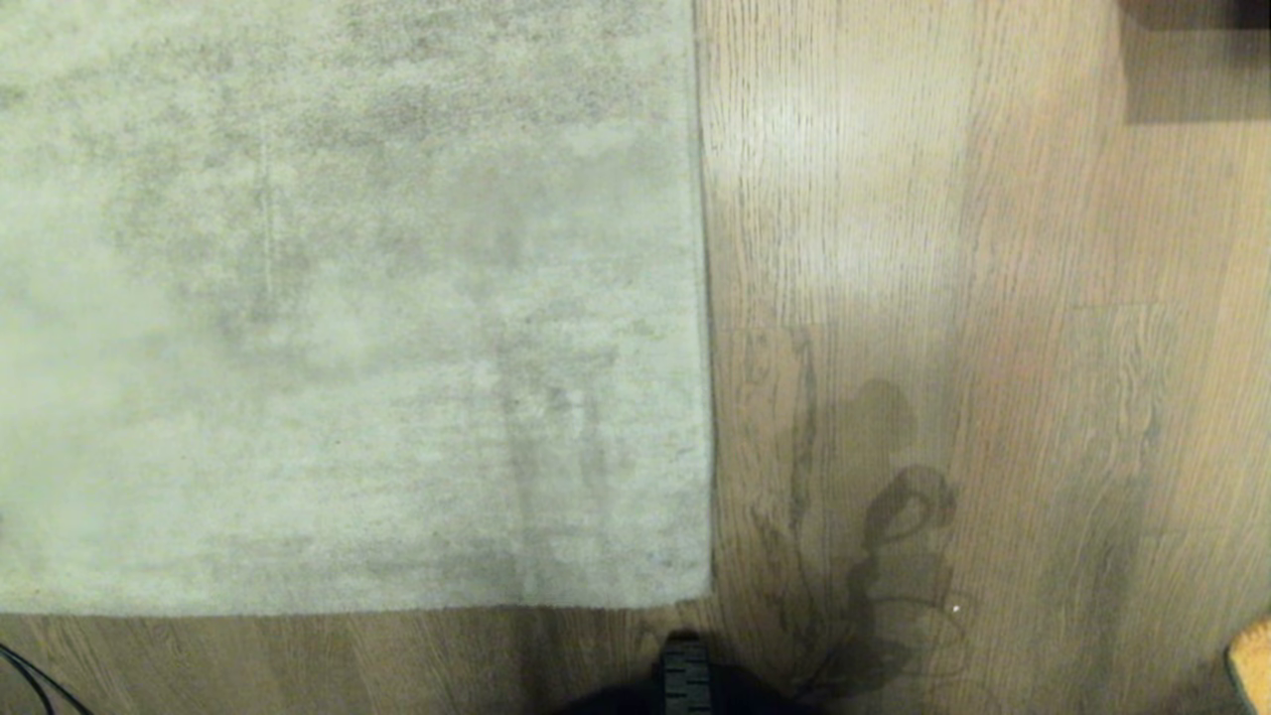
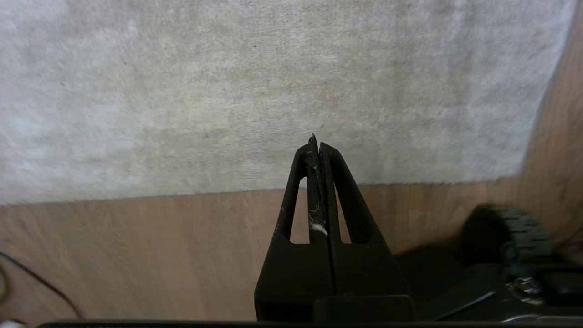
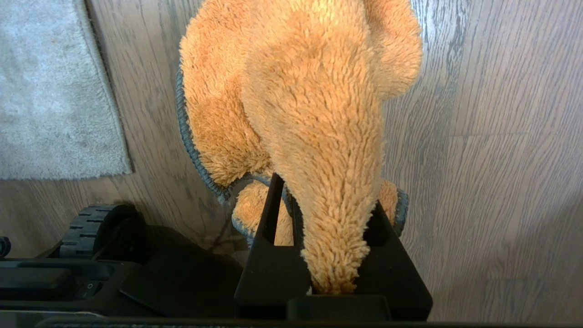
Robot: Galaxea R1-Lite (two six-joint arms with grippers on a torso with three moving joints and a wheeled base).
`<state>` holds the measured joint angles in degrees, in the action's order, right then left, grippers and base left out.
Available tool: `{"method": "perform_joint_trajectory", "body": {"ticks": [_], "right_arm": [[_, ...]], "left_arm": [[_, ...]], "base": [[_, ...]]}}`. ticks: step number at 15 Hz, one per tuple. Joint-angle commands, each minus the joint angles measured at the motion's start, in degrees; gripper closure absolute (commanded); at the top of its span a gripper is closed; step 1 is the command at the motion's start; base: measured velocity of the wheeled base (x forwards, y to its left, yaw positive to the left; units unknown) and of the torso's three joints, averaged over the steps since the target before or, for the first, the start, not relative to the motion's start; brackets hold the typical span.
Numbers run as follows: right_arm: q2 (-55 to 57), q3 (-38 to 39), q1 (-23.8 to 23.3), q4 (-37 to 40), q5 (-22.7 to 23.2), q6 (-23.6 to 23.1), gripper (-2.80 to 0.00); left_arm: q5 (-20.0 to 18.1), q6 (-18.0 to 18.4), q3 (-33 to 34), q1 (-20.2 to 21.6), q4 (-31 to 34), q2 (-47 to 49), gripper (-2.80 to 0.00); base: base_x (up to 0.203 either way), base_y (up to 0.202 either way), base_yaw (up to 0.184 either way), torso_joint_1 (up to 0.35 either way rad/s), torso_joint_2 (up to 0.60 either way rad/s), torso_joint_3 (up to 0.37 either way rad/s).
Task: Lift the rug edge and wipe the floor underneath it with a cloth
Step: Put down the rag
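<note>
On the floor (image 1: 943,248) the rug lies flat, its rug edge (image 1: 703,298) and square corner just ahead of the robot's base wheel (image 1: 685,675). The left claw (image 2: 316,142) hangs above the near border, fingers pressed together and empty (a wisp of lint clings between them). The right claw (image 3: 325,214) grips the cloth (image 3: 296,100), which seems to hang clear of the planks beside that corner.
</note>
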<state>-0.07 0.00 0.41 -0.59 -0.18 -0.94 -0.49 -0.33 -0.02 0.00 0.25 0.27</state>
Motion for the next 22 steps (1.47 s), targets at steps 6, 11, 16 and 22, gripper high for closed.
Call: {"method": "perform_joint_trajectory", "body": {"ticks": [6, 11, 16, 22], "right_arm": [[0.1, 0.0, 0.0, 0.0, 0.0, 0.0, 0.0], [0.1, 0.0, 0.0, 0.0, 0.0, 0.0, 0.0], [0.1, 0.0, 0.0, -0.1, 0.0, 0.0, 0.0], [0.1, 0.0, 0.0, 0.0, 0.0, 0.0, 0.0]], "left_arm": [[0.0, 0.4, 0.0, 0.0, 0.0, -0.2, 0.0], [0.0, 3.0, 0.0, 0.0, 0.0, -0.2, 0.0], [0.0, 2.6, 0.0, 0.0, 0.1, -0.2, 0.0], [0.0, 2.6, 0.0, 0.0, 0.1, -0.2, 0.0]], "base": [[0.0, 0.0, 0.0, 0.0, 0.0, 0.0], [0.0, 0.0, 0.0, 0.0, 0.0, 0.0], [0.0, 0.0, 0.0, 0.0, 0.0, 0.0], [0.0, 0.0, 0.0, 0.0, 0.0, 0.0]]}}
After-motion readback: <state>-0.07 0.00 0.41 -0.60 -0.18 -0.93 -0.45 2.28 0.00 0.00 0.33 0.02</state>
